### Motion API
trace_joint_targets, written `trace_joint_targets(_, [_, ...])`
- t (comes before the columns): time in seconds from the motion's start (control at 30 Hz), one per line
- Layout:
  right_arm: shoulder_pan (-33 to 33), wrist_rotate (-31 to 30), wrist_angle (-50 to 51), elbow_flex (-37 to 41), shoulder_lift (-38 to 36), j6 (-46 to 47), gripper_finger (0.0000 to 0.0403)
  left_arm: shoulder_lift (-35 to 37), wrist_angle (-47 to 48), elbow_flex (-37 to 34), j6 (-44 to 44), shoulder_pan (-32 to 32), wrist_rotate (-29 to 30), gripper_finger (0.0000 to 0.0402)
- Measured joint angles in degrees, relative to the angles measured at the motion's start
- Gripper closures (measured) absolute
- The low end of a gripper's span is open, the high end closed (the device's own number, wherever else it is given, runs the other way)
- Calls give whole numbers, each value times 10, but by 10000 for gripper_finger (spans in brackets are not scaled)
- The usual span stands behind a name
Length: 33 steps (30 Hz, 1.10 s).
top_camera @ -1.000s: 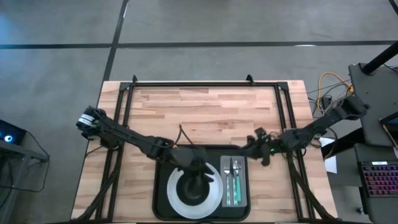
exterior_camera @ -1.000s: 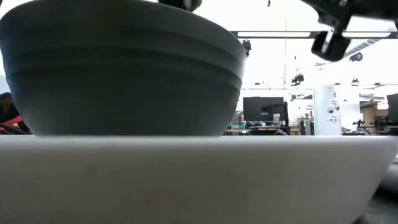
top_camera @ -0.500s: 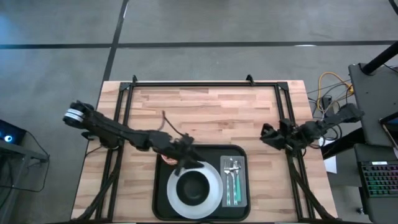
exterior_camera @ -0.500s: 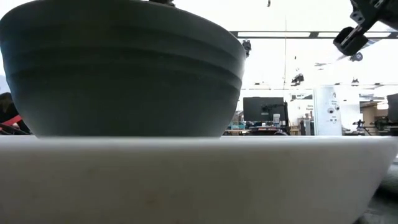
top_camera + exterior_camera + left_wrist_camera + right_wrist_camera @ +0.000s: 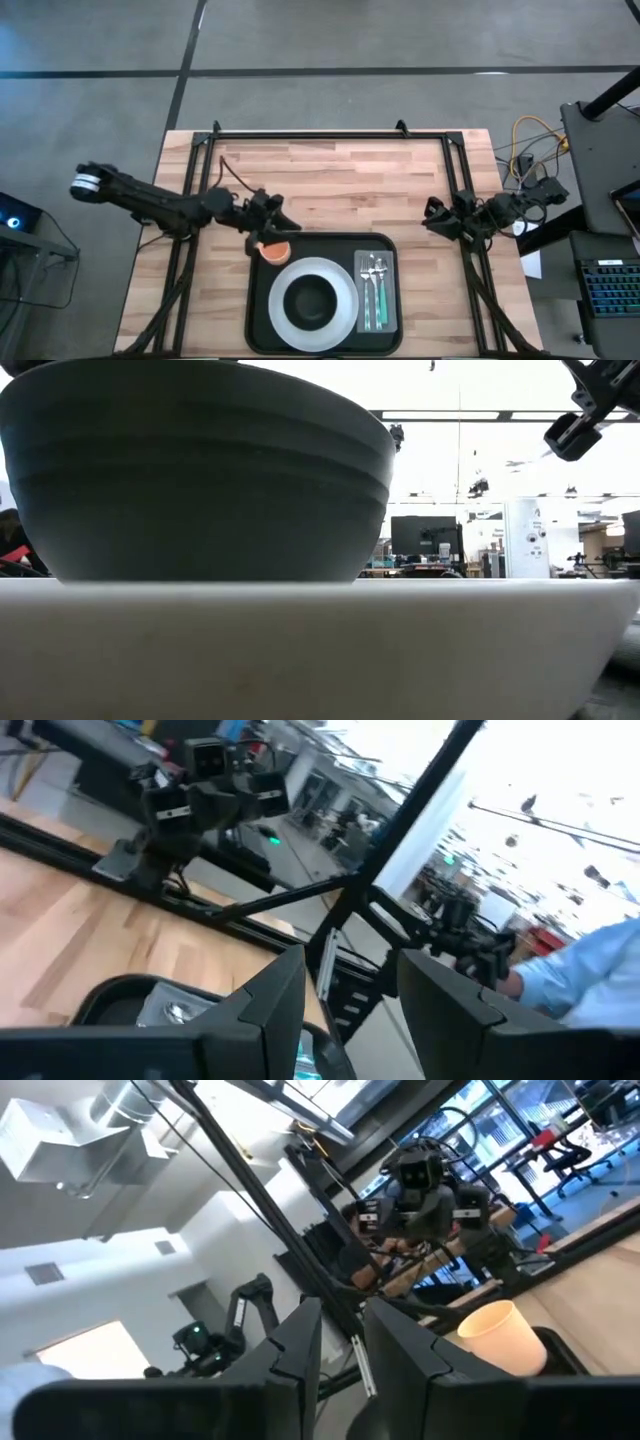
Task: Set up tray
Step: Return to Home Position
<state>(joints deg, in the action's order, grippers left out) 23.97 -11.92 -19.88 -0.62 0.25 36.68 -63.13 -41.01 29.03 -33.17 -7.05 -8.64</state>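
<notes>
In the high view the black tray (image 5: 262, 318) lies at the table's near edge. On it rest a white plate (image 5: 343, 318) with a dark bowl (image 5: 312, 298) in its middle, a grey napkin (image 5: 390, 300) with cutlery (image 5: 372, 290), and an upright orange cup (image 5: 273, 251) in the tray's far-left corner. My left gripper (image 5: 283, 220) is open, just far-left of the cup and touching nothing. My right gripper (image 5: 430, 215) hovers open with a narrow gap near the table's right rail. The low view is filled by the bowl (image 5: 200, 470) and the plate's rim (image 5: 320, 650).
A black metal frame (image 5: 330, 135) runs around the table's far and side edges. Bare wood (image 5: 340, 185) lies between the tray and the far rail. A person in a light blue sleeve (image 5: 590, 970) shows beyond the table in the left wrist view.
My left gripper has drawn back from over the bowl, moving toward the table's far-left, and now stands beside the cup. My right gripper has pulled away from the napkin toward the table's right edge. The bowl has stayed on the plate.
</notes>
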Motion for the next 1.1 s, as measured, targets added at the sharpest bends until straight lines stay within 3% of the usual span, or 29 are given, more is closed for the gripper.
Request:
trace_joint_targets(0.17, [0,0,-4,0,-3,-5,330,34,5,-41,12,37,-33,261])
trace_joint_targets(0.53, [0,0,-2,0,-2,-3,318,212,-14,-163,18,45,12,261])
trace_joint_targets(0.9, [0,0,2,0,-2,-7,334,368,-13,-283,-17,45,25,261])
trace_joint_targets(1.1, [0,0,2,0,-2,0,335,409,25,-282,5,45,30,261])
